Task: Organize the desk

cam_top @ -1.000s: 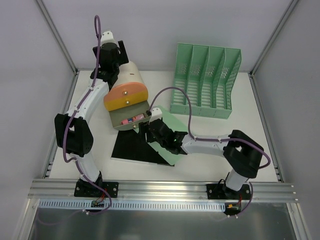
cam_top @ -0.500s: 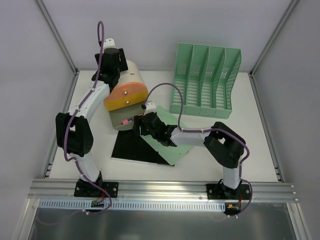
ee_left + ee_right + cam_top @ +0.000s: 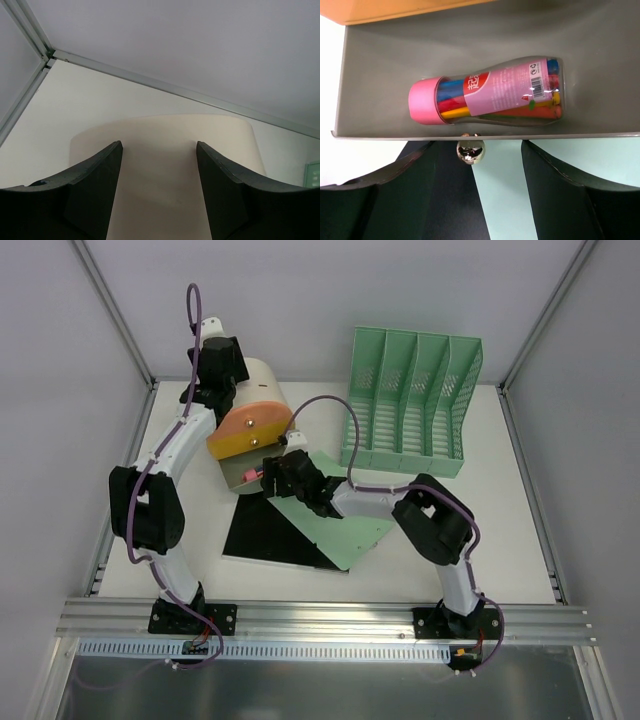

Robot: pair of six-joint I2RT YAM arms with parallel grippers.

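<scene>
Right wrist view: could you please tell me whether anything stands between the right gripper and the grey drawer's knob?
Nothing visible does. The knob sits at the gap between the open right gripper fingers; the pen bottle lies inside the grey drawer, behind its front wall.

Plain grey walls close the space on three sides: a back wall point(image 3: 300, 300), a left wall point(image 3: 50, 460) and a right wall point(image 3: 600, 460). Slim aluminium posts point(image 3: 115, 310) run up the two back corners, the right one point(image 3: 540, 315) mirroring the left. The white desk point(image 3: 490, 550) fills the floor of this enclosure. An aluminium rail point(image 3: 320, 618) runs along its front edge, with a slotted strip point(image 3: 320, 648) just below. Beneath that lies a glossy grey metal panel point(image 3: 320, 690) showing dull reflections. From the left wrist view, a thin aluminium strip point(image 3: 175, 91) marks where desk meets back wall. Light is soft and even, shadows faint.
</scene>
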